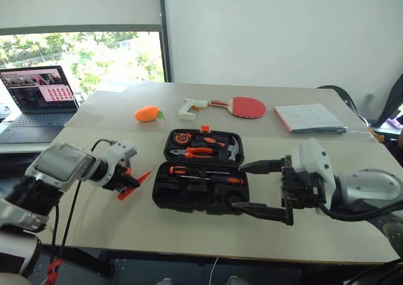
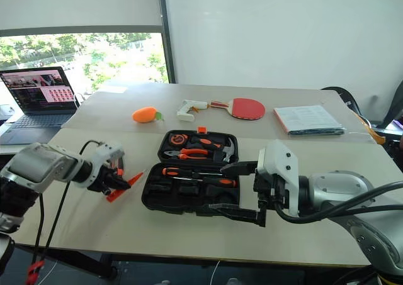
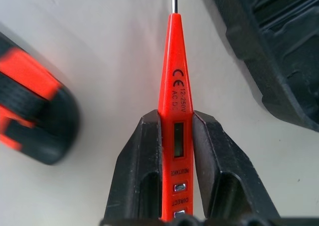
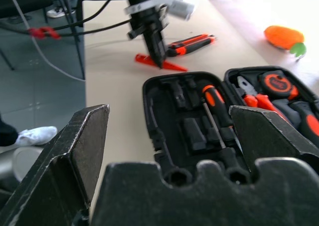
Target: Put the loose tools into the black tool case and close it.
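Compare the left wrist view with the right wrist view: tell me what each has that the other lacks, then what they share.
Left wrist view alone: the print and small window on the slim orange-red tester, clamped between the left fingers.
Right wrist view alone: the open right fingers, a screwdriver in the case, the pliers, the tape measure and an orange toy.
Shared: the tester, the utility knife, the black case.

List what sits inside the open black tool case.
The black tool case lies open. Its lid half holds a tape measure, orange-handled pliers and a small hammer; its front half holds a screwdriver. The right gripper covers the case's right edge.
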